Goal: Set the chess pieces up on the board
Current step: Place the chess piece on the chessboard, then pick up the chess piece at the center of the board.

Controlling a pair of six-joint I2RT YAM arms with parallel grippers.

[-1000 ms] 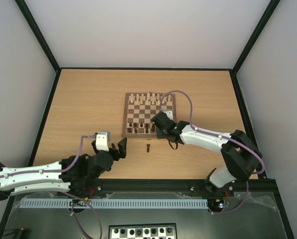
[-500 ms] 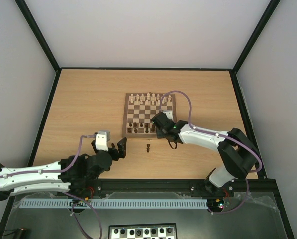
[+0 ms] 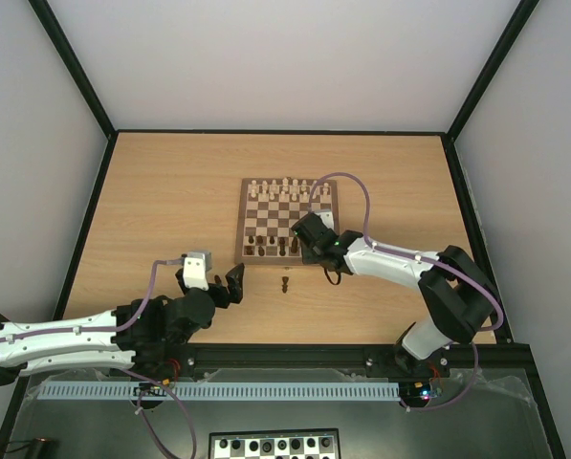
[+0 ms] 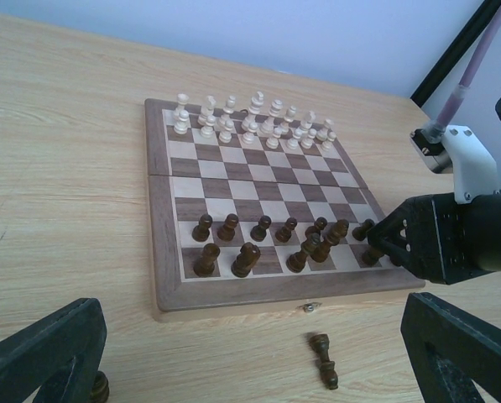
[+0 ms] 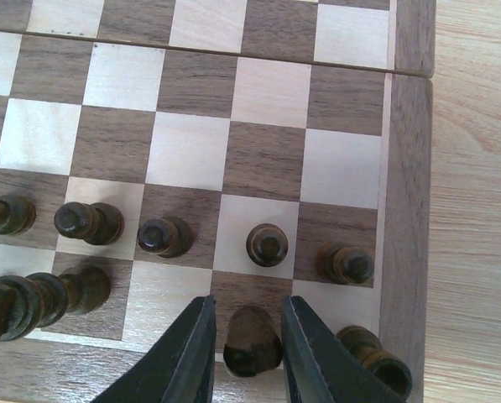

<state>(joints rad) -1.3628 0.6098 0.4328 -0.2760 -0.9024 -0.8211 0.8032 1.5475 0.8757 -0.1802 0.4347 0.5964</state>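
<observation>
The board [image 3: 283, 218] sits pretty much mid-table [image 3: 161, 201], a bit toward the right arm's side. The pale pieces [image 3: 288, 189] are all lined up on the far two rows. The dark pieces [image 4: 267, 243] are spread over the near two rows, and the front rank stands upright, and so does the back row.

The right gripper [image 5: 246, 306] is down at the near right end of the board. Its fingers [image 5: 191, 353] are squeezed in narrow around a dark piece [image 5: 250, 340] that stands on the second square from the corner in the nearest row. They don't sit tight against both its sides, so it doesn't look gripped. Right beside it at the corner there's an upright piece [image 5: 372, 357] standing on its square. Two upright pawns [image 5: 267, 243] stand just past the fingers, one row further in.

The left gripper [image 4: 250, 336] is spread as wide as it gets and has nothing in it. It hovers over bare table just off the near left corner of the board, facing it.

One stray piece [image 4: 323, 361] is lying on the table just off the near edge, between the two grippers. Could be two stuck together, can't really tell. Another little dark one [image 4: 99, 386] peeks out next to the left finger [image 4: 44, 353] at the bottom of the left wrist view.

A black-and-white board [image 3: 275, 446] also sits down by the arm bases.
</observation>
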